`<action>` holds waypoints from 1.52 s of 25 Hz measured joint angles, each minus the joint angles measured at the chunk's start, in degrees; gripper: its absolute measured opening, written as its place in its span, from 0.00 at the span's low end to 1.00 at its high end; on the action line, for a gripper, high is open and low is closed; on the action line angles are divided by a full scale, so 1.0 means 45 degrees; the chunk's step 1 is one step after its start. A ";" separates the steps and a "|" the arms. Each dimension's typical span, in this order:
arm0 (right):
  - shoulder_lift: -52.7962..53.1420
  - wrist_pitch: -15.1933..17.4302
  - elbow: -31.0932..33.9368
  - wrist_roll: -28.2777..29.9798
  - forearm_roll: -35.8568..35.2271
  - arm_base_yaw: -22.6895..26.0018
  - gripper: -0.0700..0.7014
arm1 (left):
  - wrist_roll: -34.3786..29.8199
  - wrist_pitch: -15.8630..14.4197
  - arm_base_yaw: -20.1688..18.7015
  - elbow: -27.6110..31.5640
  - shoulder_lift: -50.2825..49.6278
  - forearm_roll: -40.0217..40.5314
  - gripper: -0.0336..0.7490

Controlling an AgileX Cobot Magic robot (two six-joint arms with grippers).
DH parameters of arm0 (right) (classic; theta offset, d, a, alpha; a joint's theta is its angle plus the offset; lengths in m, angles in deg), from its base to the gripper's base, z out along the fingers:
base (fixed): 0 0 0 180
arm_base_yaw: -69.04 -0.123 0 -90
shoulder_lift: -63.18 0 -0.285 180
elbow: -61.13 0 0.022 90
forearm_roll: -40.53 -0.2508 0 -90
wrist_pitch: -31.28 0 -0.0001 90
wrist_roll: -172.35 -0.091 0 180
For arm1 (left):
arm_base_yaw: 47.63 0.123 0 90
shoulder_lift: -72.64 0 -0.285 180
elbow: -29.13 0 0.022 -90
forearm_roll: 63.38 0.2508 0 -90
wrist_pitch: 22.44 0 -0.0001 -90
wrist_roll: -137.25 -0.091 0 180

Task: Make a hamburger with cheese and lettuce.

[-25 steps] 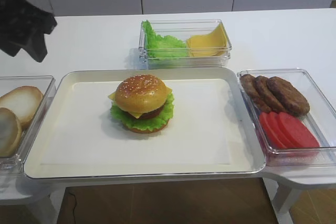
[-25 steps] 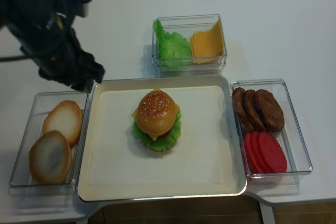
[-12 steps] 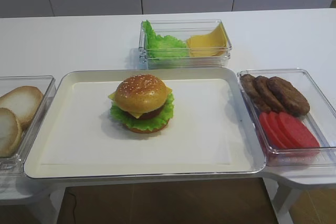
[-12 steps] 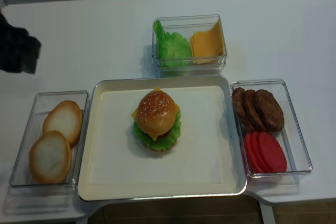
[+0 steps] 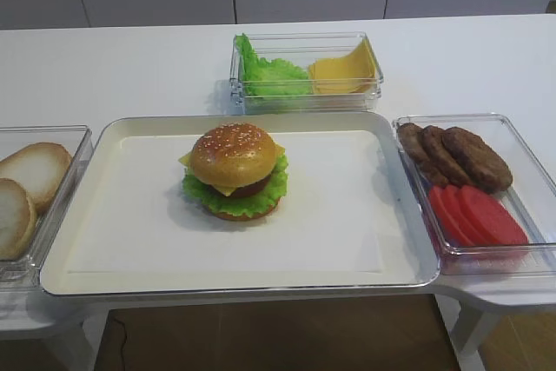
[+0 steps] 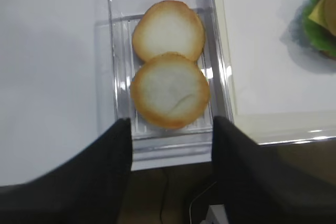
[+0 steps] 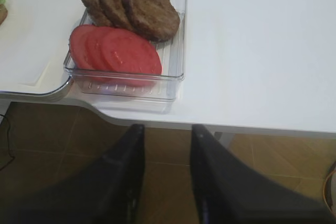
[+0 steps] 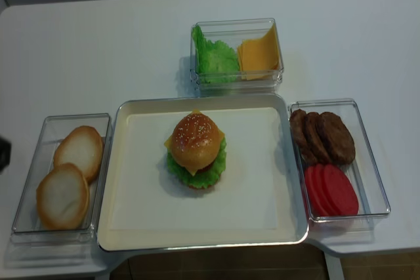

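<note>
The hamburger (image 5: 234,171) stands assembled on the white tray (image 5: 347,241), left of its middle; it also shows from above (image 8: 195,149). Its sesame top bun sits over the yellow cheese (image 5: 227,188), a brown patty, the frilly green lettuce (image 5: 263,197) and a tan base. My left gripper (image 6: 169,127) is open and empty, at the near end of the box of bun halves. My right gripper (image 7: 167,129) is open and empty, past the table's front edge over the brown floor. Neither gripper touches the burger.
A clear box with two pale bun halves (image 6: 169,87) lies left of the tray. A box with loose lettuce leaves (image 5: 274,74) and cheese slices (image 5: 343,71) stands behind it. A box with patties (image 5: 456,155) and tomato slices (image 5: 478,215) lies on the right.
My left arm has drawn back to the left, from above the tray's back left corner to almost out of both high views. The burger has not moved.
</note>
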 joint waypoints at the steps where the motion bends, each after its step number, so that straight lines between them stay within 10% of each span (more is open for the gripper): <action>1: 0.0000 0.0000 0.0000 0.0000 0.0000 0.0000 0.41 | 0.0090 0.0000 0.0000 0.0398 0.0506 0.0000 0.51; 13: 0.0000 0.0000 0.0000 0.0000 0.0000 0.0000 0.41 | 0.0430 -0.0207 0.0021 0.3620 0.7006 0.0272 0.51; 38: 0.0000 0.0000 0.0000 0.0025 0.0000 0.0006 0.41 | 0.0594 -0.0378 0.0030 0.5641 1.0839 0.0320 0.51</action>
